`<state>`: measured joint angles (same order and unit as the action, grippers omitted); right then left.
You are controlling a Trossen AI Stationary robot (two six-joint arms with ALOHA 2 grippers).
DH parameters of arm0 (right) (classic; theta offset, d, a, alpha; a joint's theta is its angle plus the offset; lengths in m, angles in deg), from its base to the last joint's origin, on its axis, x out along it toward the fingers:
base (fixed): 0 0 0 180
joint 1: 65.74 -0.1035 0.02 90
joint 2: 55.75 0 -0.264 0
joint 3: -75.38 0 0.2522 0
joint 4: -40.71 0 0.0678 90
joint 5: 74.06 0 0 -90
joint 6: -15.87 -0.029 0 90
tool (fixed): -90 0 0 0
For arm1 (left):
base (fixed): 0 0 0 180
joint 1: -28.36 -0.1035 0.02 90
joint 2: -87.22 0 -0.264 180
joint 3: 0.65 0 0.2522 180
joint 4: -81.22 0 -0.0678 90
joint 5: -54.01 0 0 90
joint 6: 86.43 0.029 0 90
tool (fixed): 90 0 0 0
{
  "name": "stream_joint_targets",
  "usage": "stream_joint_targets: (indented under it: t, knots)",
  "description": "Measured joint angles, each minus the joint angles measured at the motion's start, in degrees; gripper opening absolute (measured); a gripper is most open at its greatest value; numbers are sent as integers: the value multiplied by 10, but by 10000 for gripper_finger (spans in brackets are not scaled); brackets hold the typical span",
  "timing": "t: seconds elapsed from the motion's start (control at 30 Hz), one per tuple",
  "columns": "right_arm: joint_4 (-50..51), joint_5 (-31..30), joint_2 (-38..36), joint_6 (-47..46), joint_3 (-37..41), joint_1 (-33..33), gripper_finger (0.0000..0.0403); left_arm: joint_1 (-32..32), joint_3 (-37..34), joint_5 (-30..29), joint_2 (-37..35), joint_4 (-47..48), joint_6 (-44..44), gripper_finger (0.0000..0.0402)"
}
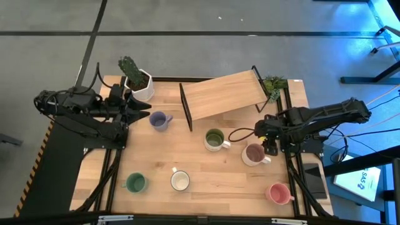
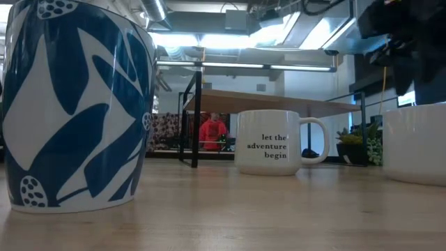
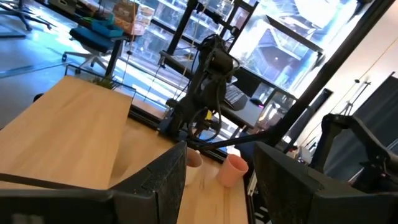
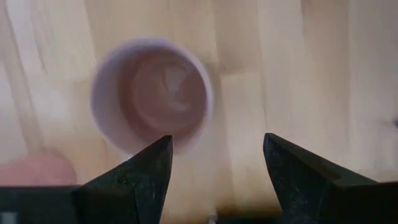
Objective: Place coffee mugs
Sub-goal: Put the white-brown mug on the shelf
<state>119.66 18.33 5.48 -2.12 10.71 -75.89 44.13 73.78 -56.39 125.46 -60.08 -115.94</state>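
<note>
Right wrist view blurs mauve mug (image 4: pixel 151 94) beyond open right tool (image 4: pixel 214 171).

The high view looks straight down on the whole bench (image 1: pixel 206 169), the low view sits at bench-top level facing the room, close behind the white mug (image 2: pixel 268 143), while the right wrist view hangs close above the mauve mug (image 4: pixel 152 93), also seen in the high view (image 1: pixel 254 153).
</note>
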Motion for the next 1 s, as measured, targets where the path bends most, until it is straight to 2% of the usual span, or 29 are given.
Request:
stream_joint_targets:
  t: [0.3,0.43,0.57,0.63,0.7,0.77,0.83,0.87,1.0]
  knots:
    - [-64,-29,29,3,53,0,239,0,0,1,0,2,-2,179]
    - [-134,-4,41,2,89,0,239,0,0,1,0,4,-3,179]
    - [-160,8,58,-1,117,0,234,0,0,1,0,4,-3,179]
    - [-157,8,65,-2,121,0,214,0,0,1,0,4,-3,179]
    - [-153,8,72,-2,123,0,176,0,0,0,0,4,-3,179]
    - [-157,8,77,-2,123,0,120,0,0,0,0,5,-3,179]
    - [-160,8,81,-4,122,0,47,0,0,-1,0,6,-3,179]
    - [-159,5,81,-1,123,0,25,0,0,-1,0,6,-3,179]
    - [-158,22,83,-22,120,1,12,0,0,-1,0,6,-3,179]
